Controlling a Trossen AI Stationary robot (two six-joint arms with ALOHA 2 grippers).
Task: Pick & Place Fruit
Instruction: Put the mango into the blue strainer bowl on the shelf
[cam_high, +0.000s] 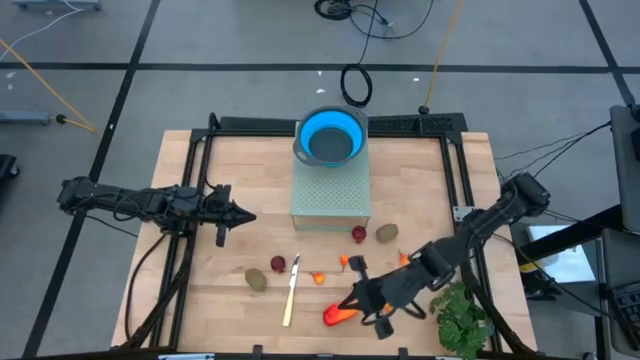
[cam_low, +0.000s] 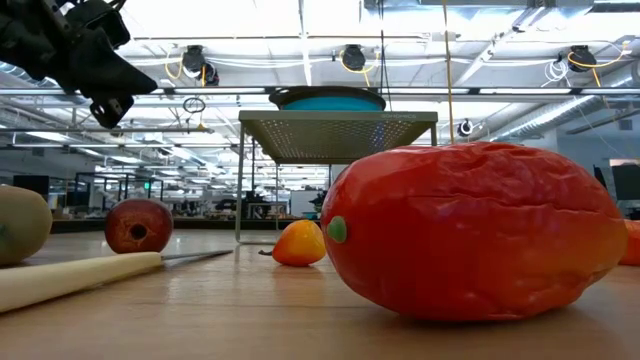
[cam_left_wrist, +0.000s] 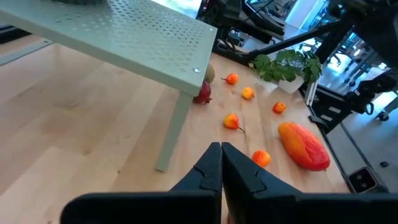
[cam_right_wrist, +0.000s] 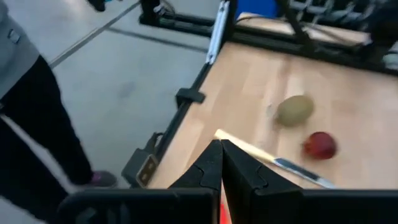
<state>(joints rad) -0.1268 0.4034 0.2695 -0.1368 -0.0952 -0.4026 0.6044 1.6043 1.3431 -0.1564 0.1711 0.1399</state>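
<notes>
Wooden table (cam_high: 200, 290) carries a pale green perforated stand (cam_high: 331, 185) at its centre-back, with a blue bowl (cam_high: 330, 137) on the stand's far end. A knife (cam_high: 291, 290) lies in front of the stand, near the front edge, its pale handle toward the front and its blade pointing back toward the stand. A leafy green bunch (cam_high: 462, 320) sits at the front right corner, under the right arm.

Fruit is scattered on the table in front of the stand. The large red-orange fruit (cam_high: 341, 314) lies near the front edge, right of the knife, long axis running roughly left-right with a slight tilt. One kiwi (cam_high: 257, 280) and a dark red ball (cam_high: 278, 264) lie just left of the knife. A second red ball (cam_high: 359, 234) and second kiwi (cam_high: 387, 233) sit by the stand's front right corner. Small orange bits (cam_high: 320, 278) lie between the knife and the right gripper.

Right gripper (cam_high: 352, 301) has its fingers closed together, empty, well above the large fruit, not touching it. Left gripper (cam_high: 246, 215) likewise pinched closed, empty, left of the stand, pointing toward it.

A person's dark trouser leg (cam_right_wrist: 43, 130) shows beside the table in the right wrist view.
</notes>
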